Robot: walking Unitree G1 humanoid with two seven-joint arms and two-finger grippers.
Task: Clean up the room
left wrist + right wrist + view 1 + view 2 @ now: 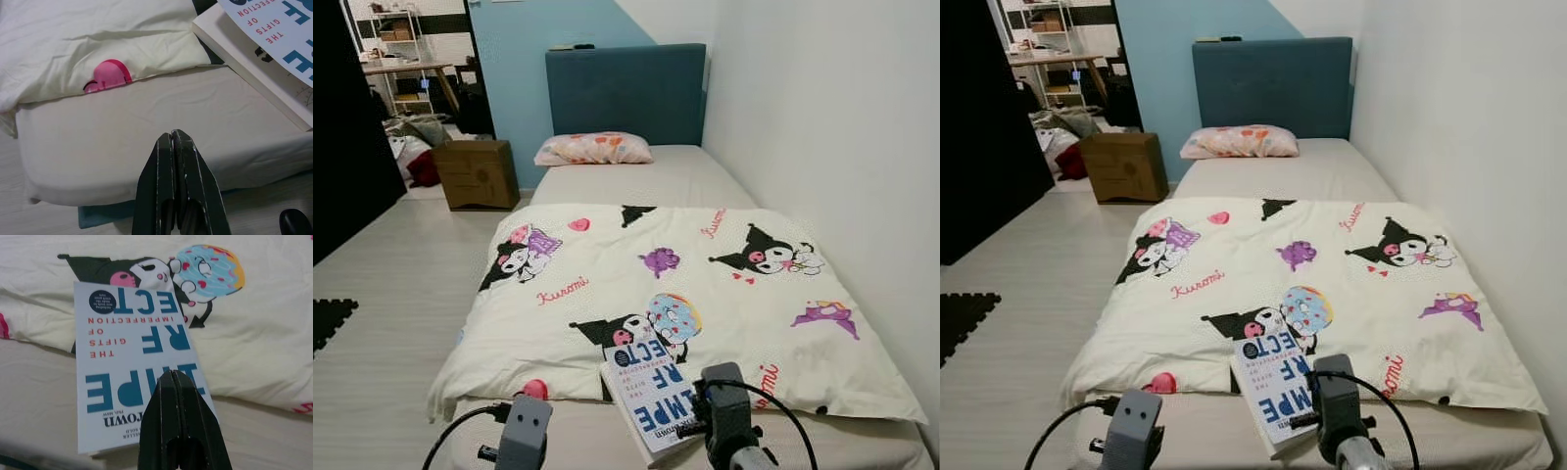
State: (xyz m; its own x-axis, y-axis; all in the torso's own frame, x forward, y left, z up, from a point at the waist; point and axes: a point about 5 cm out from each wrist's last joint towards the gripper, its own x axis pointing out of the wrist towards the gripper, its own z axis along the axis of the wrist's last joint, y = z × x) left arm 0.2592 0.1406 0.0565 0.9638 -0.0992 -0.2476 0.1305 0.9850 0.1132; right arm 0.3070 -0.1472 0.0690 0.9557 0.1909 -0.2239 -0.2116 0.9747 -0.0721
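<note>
A white book with big blue letters [649, 395] lies at the foot of the bed [578, 441], partly on the cartoon-print duvet [607, 264] and partly on the bare sheet. In the right wrist view my right gripper [172, 374] is shut, its tips hovering over the lower part of the book's cover [128, 352]. Whether they touch it I cannot tell. My left gripper [172, 133] is shut too, held over the bare sheet [122, 147] at the bed's corner, with the book's edge [254, 54] off to one side. Both wrists sit low in the eye views.
A pillow [594, 149] lies before the blue headboard [625, 90]. The white wall [832, 137] runs along the bed's right side. On the floor to the left are a cardboard box [476, 173], a black mat [331, 318] and clutter in the far room.
</note>
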